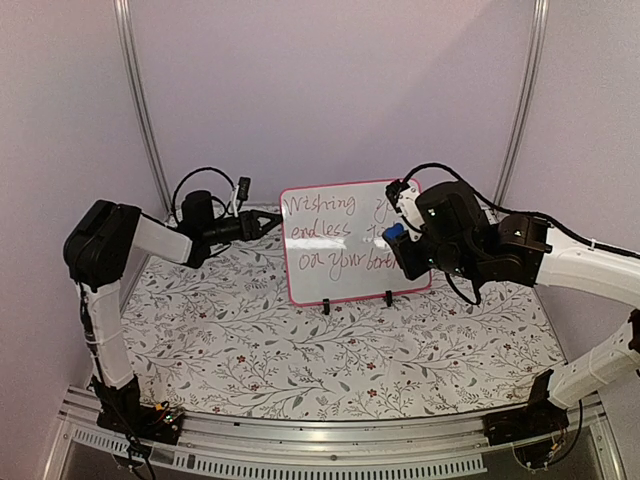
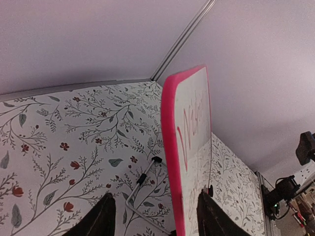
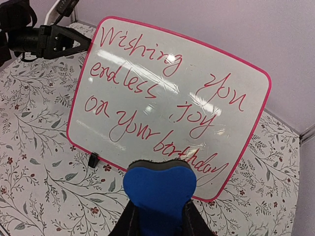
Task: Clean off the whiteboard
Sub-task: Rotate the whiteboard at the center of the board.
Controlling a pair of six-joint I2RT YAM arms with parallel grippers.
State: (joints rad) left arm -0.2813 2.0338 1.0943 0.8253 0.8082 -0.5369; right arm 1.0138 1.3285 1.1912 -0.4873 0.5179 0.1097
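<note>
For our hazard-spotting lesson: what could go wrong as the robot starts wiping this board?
The whiteboard stands on two small clip feet, and the left gripper straddles its edge unclamped, so a wipe may tip it. The right gripper pinches the blue eraser only by one end; pressure might twist it loose.

soft, even light from above leaves only weak shadows on the table (image 1: pixel 250 340). white glare stripes cross the whiteboard (image 3: pixel 167 103) in the right wrist view, and the blue eraser (image 3: pixel 158 191) near the lens looks slightly soft.
</note>
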